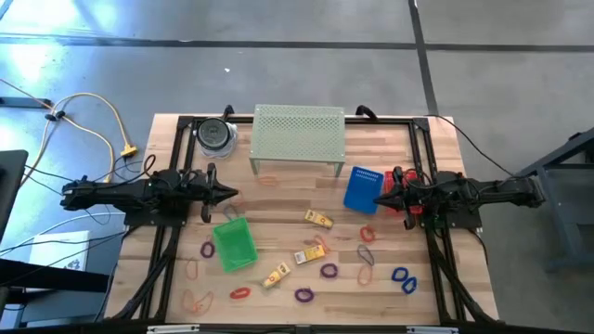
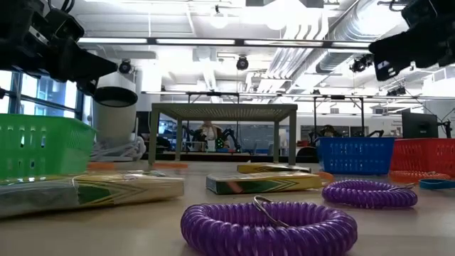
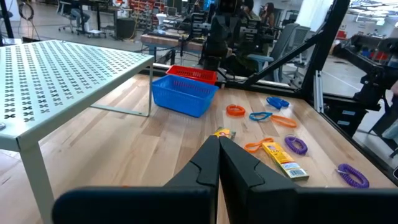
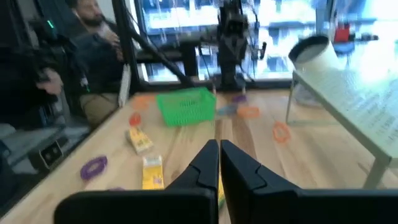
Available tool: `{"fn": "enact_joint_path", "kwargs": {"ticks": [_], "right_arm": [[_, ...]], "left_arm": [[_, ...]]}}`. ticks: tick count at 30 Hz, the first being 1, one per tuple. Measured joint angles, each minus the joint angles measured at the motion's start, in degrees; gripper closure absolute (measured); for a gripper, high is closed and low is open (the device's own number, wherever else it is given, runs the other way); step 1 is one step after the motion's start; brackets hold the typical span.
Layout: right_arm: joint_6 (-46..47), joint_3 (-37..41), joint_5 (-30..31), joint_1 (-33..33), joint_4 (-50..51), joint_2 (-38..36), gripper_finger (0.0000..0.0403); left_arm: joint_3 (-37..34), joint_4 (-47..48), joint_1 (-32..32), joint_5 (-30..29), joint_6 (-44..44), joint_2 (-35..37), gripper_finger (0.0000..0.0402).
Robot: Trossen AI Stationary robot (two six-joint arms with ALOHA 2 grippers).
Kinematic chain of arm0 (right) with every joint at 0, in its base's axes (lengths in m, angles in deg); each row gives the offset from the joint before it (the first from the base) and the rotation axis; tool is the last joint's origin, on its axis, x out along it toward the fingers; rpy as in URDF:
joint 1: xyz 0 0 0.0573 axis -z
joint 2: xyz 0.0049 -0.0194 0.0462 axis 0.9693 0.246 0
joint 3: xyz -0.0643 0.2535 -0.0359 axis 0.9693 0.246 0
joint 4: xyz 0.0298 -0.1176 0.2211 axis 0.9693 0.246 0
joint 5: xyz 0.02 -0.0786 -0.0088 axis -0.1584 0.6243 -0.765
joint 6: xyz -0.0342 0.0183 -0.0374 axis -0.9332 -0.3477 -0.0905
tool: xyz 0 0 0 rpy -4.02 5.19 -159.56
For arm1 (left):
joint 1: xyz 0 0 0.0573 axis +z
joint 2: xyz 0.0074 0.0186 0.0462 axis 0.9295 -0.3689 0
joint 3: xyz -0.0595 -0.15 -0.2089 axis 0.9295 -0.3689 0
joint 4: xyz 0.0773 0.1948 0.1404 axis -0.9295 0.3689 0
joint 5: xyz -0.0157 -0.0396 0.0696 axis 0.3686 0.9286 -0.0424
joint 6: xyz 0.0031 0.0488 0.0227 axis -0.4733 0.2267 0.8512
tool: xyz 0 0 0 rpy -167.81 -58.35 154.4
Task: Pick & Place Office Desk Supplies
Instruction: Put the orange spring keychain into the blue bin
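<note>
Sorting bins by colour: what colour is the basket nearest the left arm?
Green; the basket shows best in the high view.

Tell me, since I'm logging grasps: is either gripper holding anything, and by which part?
Nothing is held: the left gripper and the right gripper are both shut on nothing, above the table.

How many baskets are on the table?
3: a green basket near the left arm, a blue basket beside the right arm, and a red basket next to the blue one, mostly hidden from above by the right arm.
</note>
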Motion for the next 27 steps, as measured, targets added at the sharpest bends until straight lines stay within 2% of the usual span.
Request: {"fn": "enact_joint_path", "kwargs": {"ticks": [6,10,13,17,19,23,27], "right_arm": [[7.5,-12.7,6.3,-3.2,11.8,12.5,0.0398],[11.9,-21.1,6.7,-5.5,18.7,22.0,0.0389],[14.4,-26.2,6.0,-7.1,23.0,28.2,0.0361],[15.6,-31.6,5.6,-8.5,27.8,36.6,0.0303],[16.7,-33.0,1.6,-8.9,31.2,40.4,0.0273],[19.7,-33.1,-11.0,-8.9,35.3,46.2,0.0234],[22.8,-33.1,-12.0,-9.3,38.5,51.9,0.0228]], "left_arm": [[0.0,0.0,0.0,0.0,0.0,0.0,0.0401],[0.0,0.0,0.0,0.0,0.0,0.0,0.0401],[0.0,0.0,0.0,0.0,0.1,0.0,0.0401],[0.0,0.0,0.0,0.0,0.1,0.0,0.0401],[0.0,0.0,0.0,0.0,0.1,0.0,0.0401],[0.0,0.0,0.0,0.0,0.1,0.0,0.0401],[0.0,0.0,0.0,0.0,0.1,0.0,0.0401]]}}
